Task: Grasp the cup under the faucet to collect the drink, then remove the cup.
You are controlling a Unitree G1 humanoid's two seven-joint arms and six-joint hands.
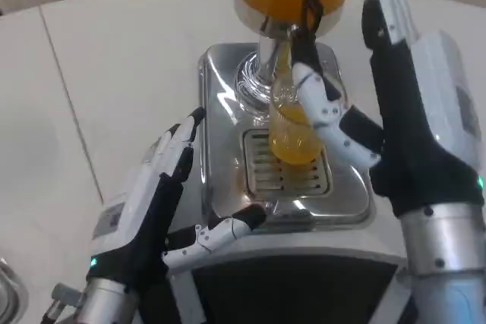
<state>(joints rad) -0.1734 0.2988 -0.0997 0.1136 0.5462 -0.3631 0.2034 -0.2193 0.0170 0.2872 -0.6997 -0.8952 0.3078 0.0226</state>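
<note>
White table (114, 73) carries a chrome dispenser base (228, 180). Left hand (156, 202), fingers spread and holding nothing, is held up beside that base. Right of it, the cup (292, 130) of orange drink stands on the drip grate (287, 174) under the faucet (307, 17), not gripped by the right hand (380, 119).

cup (292, 130): clear, upright, part-filled with orange drink | on drip grille (287, 172) | under faucet (292, 36)
</note>
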